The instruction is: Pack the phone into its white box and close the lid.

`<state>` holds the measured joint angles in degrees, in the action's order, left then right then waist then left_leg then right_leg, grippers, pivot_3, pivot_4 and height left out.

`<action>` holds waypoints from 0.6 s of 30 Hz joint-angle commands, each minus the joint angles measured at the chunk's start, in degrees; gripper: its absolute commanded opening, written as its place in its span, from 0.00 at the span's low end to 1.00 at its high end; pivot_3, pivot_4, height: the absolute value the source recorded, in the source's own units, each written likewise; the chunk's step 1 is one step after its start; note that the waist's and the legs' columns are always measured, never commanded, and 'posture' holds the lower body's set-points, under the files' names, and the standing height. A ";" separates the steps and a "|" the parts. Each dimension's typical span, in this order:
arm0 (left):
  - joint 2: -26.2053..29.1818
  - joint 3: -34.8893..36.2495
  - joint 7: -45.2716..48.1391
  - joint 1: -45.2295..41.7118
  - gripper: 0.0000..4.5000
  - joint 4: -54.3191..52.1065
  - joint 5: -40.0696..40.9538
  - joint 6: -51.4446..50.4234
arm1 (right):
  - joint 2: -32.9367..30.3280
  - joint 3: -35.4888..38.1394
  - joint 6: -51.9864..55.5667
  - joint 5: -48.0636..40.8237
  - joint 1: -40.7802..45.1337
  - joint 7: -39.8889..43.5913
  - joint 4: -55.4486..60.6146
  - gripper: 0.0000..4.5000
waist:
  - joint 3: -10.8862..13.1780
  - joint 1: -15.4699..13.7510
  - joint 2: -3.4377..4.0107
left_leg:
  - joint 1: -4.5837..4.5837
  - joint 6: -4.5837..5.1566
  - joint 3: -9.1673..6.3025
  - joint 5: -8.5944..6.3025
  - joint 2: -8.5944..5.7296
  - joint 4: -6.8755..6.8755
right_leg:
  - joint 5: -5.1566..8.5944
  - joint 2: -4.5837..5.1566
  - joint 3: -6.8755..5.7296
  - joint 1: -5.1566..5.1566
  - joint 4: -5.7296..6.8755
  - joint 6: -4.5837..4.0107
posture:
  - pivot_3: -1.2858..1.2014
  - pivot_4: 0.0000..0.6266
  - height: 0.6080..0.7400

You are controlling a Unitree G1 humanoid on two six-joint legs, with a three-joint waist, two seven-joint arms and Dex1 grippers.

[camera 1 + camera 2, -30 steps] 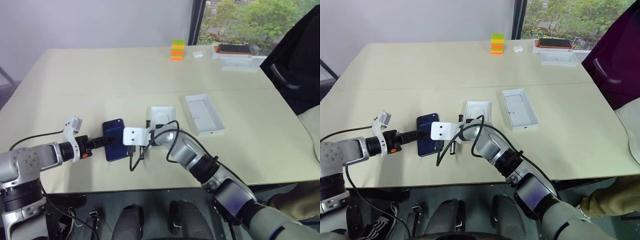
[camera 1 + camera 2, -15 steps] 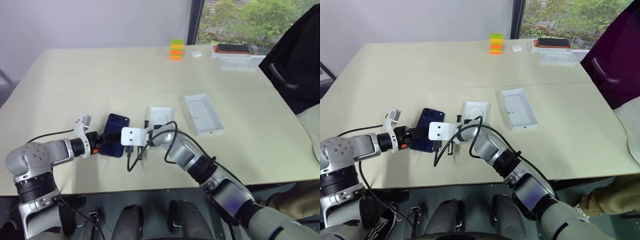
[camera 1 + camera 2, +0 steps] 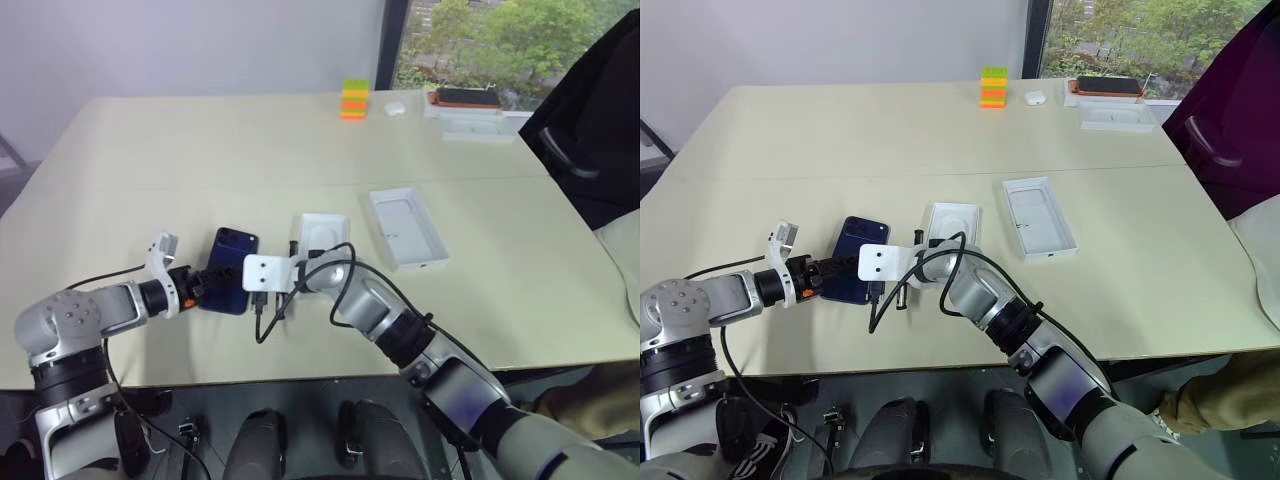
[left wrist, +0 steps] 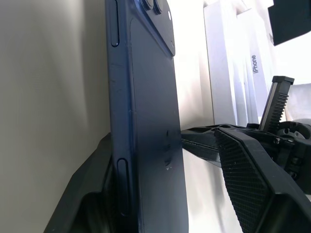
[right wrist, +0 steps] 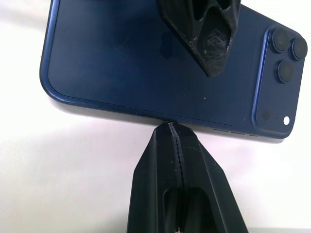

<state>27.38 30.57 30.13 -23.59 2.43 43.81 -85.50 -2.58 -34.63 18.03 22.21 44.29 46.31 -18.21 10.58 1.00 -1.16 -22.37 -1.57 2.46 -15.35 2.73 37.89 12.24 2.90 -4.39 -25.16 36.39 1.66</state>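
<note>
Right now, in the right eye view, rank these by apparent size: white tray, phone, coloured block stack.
1. white tray
2. phone, partly covered and nearer, so a close call
3. coloured block stack, smallest, though farthest from the camera

Right end effector [image 5: 177, 133] fingers together.

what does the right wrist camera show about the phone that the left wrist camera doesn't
The right wrist view shows the phone's broad blue back and all three camera lenses, with the right gripper's shut fingertips against its long edge. The left wrist view shows the phone edge-on, its side buttons, the left gripper's fingers on either side of it, and a white box printed iPhone. Both show the phone and its camera corner.
</note>
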 commanded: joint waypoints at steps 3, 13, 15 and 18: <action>-0.35 -0.81 -0.25 2.05 0.50 2.65 0.13 0.87 | 0.27 -0.75 -0.29 -0.23 -0.65 -0.06 2.11 0.00 | 0.00 0.00 0.00 | 0.00 0.00 0.01 0.00 0.00 0.00 | 0.00 0.01 0.00 0.00 -0.01 0.00 | 0.52 0.24 1.00; -0.32 -2.03 0.08 3.04 0.12 4.13 1.75 1.94 | -0.46 -0.49 -0.16 -0.21 -0.53 0.09 2.61 0.00 | -0.07 -0.07 -0.06 | 0.03 0.00 0.00 0.00 0.00 -0.02 | 0.01 0.01 -0.02 0.06 -0.08 0.00 | 0.52 0.24 1.00; -0.50 -1.99 -0.03 3.40 0.12 4.22 1.99 2.01 | -0.55 -0.42 -0.13 -0.27 -0.48 0.13 2.69 0.00 | -0.07 -0.09 -0.06 | 0.02 0.00 0.01 0.00 0.00 -0.03 | 0.01 0.03 -0.01 0.06 -0.11 0.00 | 0.52 0.24 1.00; -0.95 0.04 0.09 3.44 0.12 5.71 3.02 1.83 | -0.75 0.06 -0.20 -0.52 -0.36 0.07 3.07 0.00 | -0.07 -0.12 -0.06 | 0.01 0.00 0.01 0.00 0.00 -0.04 | 0.01 0.05 -0.02 0.07 -0.13 0.00 | 0.52 0.24 1.00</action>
<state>26.93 31.17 31.42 -22.00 6.50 47.26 -82.65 -3.38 -34.62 18.22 22.21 43.61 46.32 -17.02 10.51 0.88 -1.22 -22.35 -1.57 2.47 -15.35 2.72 37.85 12.25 2.95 -4.41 -25.09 36.26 1.66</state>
